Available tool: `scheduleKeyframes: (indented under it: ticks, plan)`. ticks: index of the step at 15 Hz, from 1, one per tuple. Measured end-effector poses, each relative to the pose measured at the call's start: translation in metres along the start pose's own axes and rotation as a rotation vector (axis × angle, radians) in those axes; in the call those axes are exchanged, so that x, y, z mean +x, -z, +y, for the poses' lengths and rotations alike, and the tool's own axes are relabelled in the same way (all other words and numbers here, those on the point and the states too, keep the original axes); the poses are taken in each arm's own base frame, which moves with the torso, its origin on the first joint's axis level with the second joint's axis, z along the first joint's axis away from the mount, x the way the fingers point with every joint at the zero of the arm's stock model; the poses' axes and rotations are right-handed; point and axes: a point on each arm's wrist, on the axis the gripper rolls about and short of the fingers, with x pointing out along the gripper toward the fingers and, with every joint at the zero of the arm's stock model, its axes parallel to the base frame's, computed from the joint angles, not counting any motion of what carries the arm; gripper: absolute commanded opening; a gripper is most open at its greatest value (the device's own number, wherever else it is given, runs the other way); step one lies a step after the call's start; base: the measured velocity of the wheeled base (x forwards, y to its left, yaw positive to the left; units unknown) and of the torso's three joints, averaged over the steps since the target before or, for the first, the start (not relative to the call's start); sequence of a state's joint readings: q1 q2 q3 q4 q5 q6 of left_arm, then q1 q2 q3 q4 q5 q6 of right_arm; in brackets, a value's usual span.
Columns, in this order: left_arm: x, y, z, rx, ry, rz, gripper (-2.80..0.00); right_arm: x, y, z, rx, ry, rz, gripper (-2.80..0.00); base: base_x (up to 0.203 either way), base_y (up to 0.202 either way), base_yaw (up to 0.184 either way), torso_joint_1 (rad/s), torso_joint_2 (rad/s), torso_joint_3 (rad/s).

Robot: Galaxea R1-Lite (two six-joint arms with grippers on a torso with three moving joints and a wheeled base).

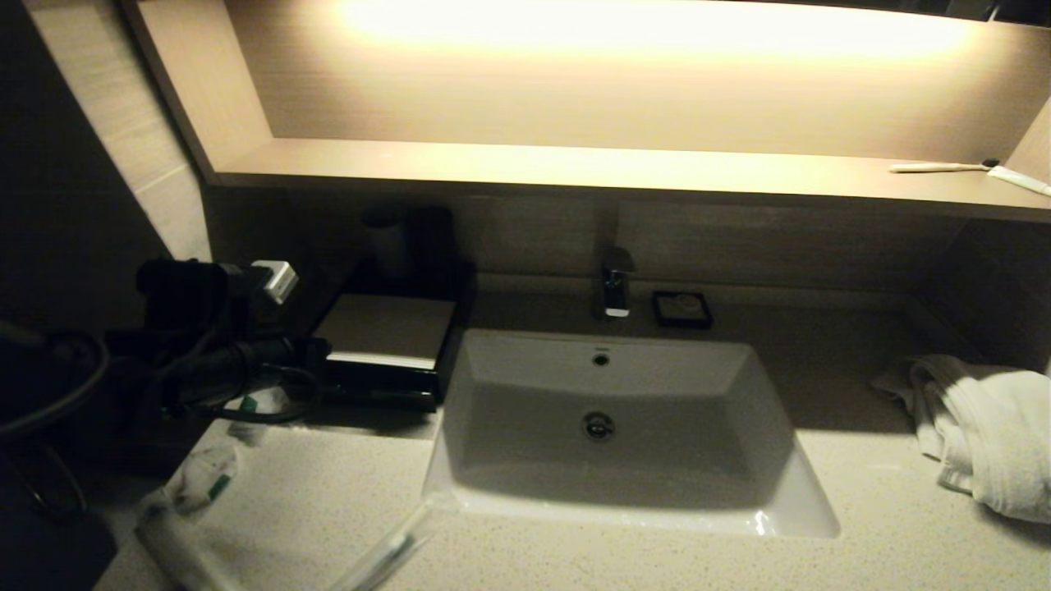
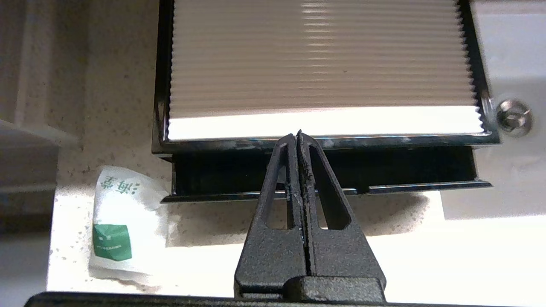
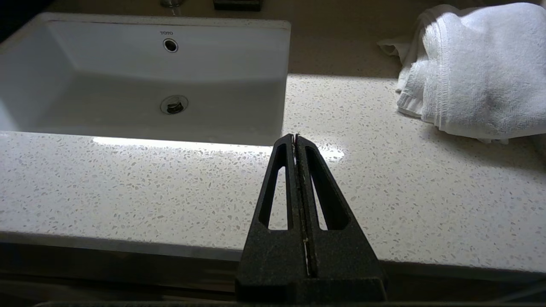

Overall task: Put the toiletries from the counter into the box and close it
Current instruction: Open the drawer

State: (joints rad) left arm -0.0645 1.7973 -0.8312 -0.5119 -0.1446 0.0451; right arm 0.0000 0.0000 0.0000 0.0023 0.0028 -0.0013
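Note:
The black box (image 1: 386, 338) with a pale top panel stands on the counter (image 1: 328, 501) left of the sink. Its drawer (image 2: 384, 170) sticks out a little at the front and looks dark inside. My left gripper (image 2: 298, 134) is shut and empty, its tips over the box's front rim above the drawer; in the head view it (image 1: 316, 351) is at the box's left front. A white sachet with a green mark (image 2: 123, 221) lies beside the drawer. More sachets (image 1: 205, 478), a tube (image 1: 176, 542) and the clear-wrapped toothbrush (image 1: 386, 552) lie at the counter's front left. My right gripper (image 3: 295, 137) is shut and empty over the counter's front edge.
The white sink basin (image 1: 608, 427) fills the middle, with a tap (image 1: 616, 291) and a small black soap dish (image 1: 681, 309) behind it. A white towel (image 1: 985, 427) lies at the right. A bare toothbrush (image 1: 944, 167) lies on the lit shelf. Dark cups (image 1: 410, 238) stand behind the box.

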Motion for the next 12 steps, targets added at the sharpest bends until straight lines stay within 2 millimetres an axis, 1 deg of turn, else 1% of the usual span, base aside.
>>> scheduleKeyframes:
  ticks: [3, 6, 9, 12]
  plan:
    - [-0.006, 0.017, -0.002, 0.005, 0.003, -0.037, -2.80, 0.000, 0.000, 0.000, 0.000, 0.000, 0.001, -2.80, 0.000, 0.000, 0.000, 0.000, 0.00, 0.000]
    - [-0.012, 0.028, -0.004, 0.004, 0.020, -0.023, -2.80, 0.000, 0.000, 0.000, 0.000, 0.000, 0.000, -2.80, 0.000, 0.000, 0.000, 0.000, 0.00, 0.000]
    - [-0.015, 0.034, -0.006, 0.004, 0.044, -0.007, -2.80, 0.000, 0.000, 0.000, 0.000, 0.000, 0.000, -2.80, 0.000, 0.000, 0.000, 0.000, 0.00, 0.000]
    - [-0.016, 0.034, -0.009, 0.005, 0.052, -0.006, -2.80, 0.000, 0.000, 0.000, 0.000, 0.000, 0.000, -2.80, 0.000, 0.000, 0.000, 0.000, 0.00, 0.000]
